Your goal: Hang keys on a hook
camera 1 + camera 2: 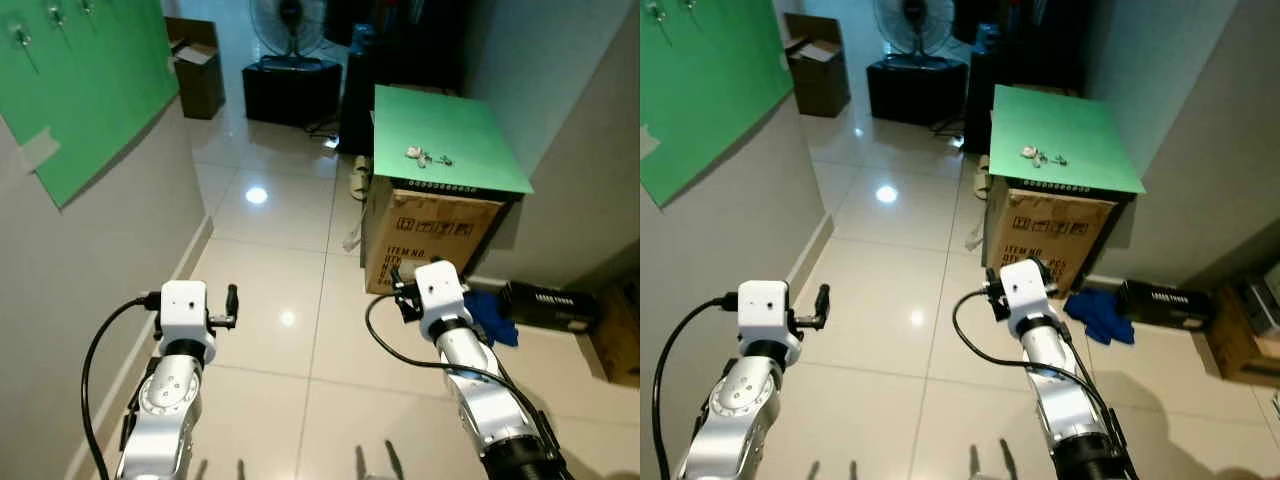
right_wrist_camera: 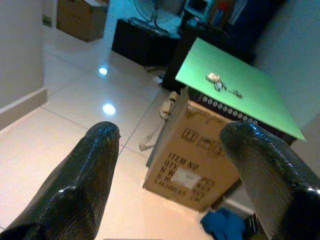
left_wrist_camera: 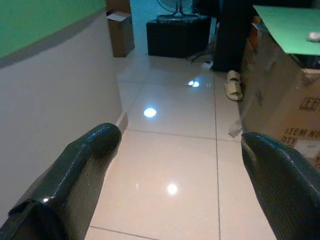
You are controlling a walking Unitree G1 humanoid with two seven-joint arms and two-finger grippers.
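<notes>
Although the keys (image 1: 427, 156) were too small to make out in detail, they lay as a loose pale metallic cluster on the green sheet (image 1: 440, 135) topping a cardboard box (image 1: 425, 237) that served as the counter, well ahead of both arms. I judged them light, hard and slippery, likely to splay or dangle when lifted, so the ring or the thickest bunch looked the soundest place to pinch, from above. The box looked matte and printed, the floor (image 1: 270, 300) glossy pale tile throwing back lamp glare. On the left wall hung a green board (image 1: 90, 80) with small metal hooks (image 1: 20, 38) near its top. The left pincer (image 3: 175, 165) and the right pincer (image 2: 170, 165) both stood wide apart and empty, their black fingers finely ribbed.
</notes>
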